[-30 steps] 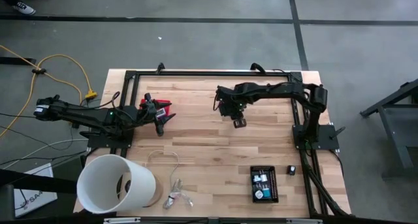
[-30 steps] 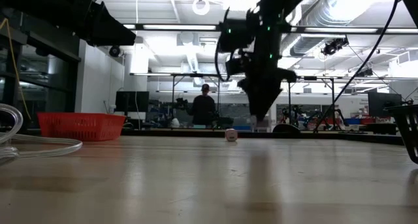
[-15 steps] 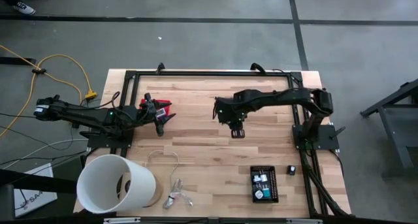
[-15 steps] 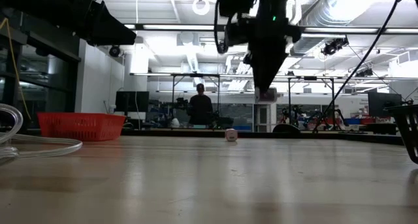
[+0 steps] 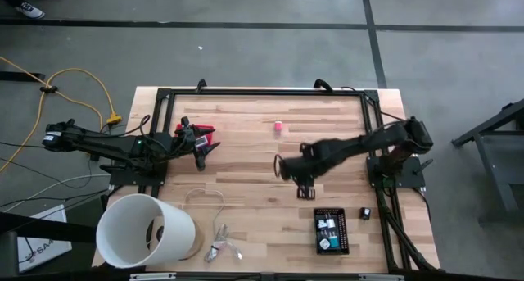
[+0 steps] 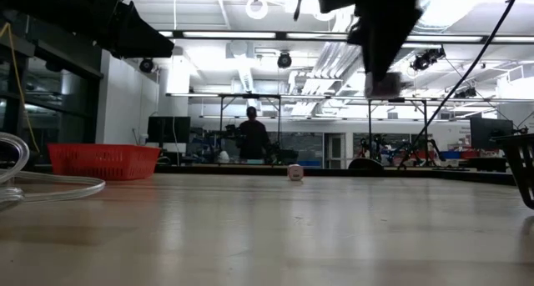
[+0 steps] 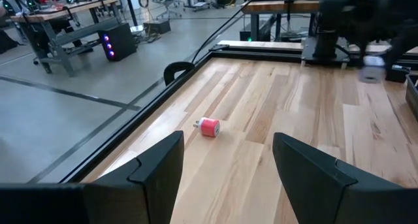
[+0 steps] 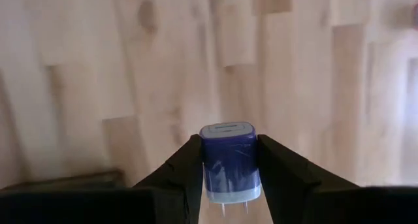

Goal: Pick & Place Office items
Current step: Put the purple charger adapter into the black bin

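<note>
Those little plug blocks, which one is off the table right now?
The blue block, clamped between the right gripper's fingers above the wood. The pink one lies loose on the table, near its far edge.

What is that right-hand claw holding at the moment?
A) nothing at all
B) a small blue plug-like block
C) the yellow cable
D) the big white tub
B: the right wrist view shows the right gripper with its two fingers pressed against either side of a small blue block with metal prongs, carried above the wooden table.
</note>
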`<control>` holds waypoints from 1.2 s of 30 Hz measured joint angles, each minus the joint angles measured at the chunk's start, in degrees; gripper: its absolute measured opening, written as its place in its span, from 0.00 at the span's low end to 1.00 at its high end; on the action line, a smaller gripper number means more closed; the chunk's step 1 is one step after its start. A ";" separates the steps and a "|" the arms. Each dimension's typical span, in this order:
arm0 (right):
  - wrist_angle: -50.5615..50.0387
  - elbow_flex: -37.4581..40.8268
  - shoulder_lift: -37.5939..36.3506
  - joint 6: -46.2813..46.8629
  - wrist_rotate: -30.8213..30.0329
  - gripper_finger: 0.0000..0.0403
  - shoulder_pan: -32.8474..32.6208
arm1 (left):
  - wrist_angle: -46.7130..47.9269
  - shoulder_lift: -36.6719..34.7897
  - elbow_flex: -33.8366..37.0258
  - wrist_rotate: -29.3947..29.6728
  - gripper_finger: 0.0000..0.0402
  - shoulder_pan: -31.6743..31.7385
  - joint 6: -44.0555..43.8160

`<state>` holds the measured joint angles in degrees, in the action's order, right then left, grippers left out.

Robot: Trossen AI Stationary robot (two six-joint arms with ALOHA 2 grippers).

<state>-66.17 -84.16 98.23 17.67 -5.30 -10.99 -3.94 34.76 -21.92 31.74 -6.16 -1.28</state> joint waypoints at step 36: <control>-4.42 7.96 -0.36 86.19 -2.10 0.29 -32.65 | -0.01 0.00 0.01 0.01 0.57 0.01 -0.02</control>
<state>-70.58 -76.20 97.86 103.86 -7.40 -43.64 -3.95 34.76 -21.91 31.75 -6.15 -1.30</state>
